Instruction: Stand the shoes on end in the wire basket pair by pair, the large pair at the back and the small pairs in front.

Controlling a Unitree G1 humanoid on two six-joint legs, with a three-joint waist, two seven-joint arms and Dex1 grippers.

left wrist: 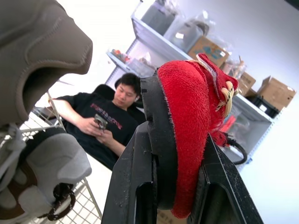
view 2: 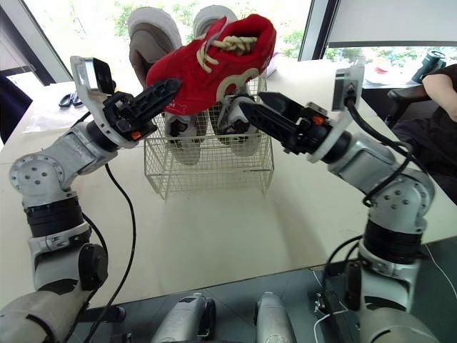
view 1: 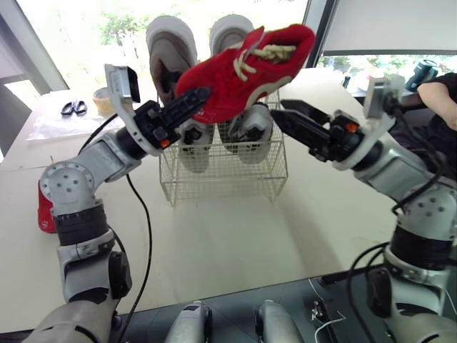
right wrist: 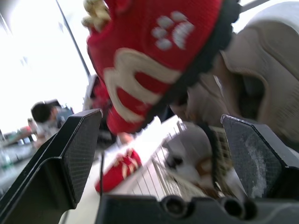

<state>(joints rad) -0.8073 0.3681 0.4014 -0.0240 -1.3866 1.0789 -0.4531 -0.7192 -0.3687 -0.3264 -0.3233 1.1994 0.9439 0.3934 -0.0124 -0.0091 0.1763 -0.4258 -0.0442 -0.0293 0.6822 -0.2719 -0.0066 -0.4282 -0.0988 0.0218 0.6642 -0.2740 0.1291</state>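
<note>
At the upper left of the left eye view, a pair of scissors [view 1: 73,108] and a roll of tape [view 1: 104,100] lie on the pale surface [view 1: 235,236]. At the left edge, a second red shoe [view 1: 44,213] rests on the surface, partly hidden behind the left arm.

The left claw [view 1: 194,98] reaches toward upper centre. Its two black fingers are pinched on the toe end of a red shoe [view 1: 250,61]. This shoe hangs in the air above the wire basket [view 1: 221,175], with its heel pointing to the upper right and its cream laces facing up.

A large grey pair of shoes [view 1: 171,46] stands on end at the back of the basket, toes rising well above the rim.

Right of centre, the right claw [view 1: 289,116] sits just below the red shoe with its fingers spread wide; whether it touches the shoe cannot be told. At the right edge is a person's arm [view 1: 441,91] in a black sleeve.
</note>
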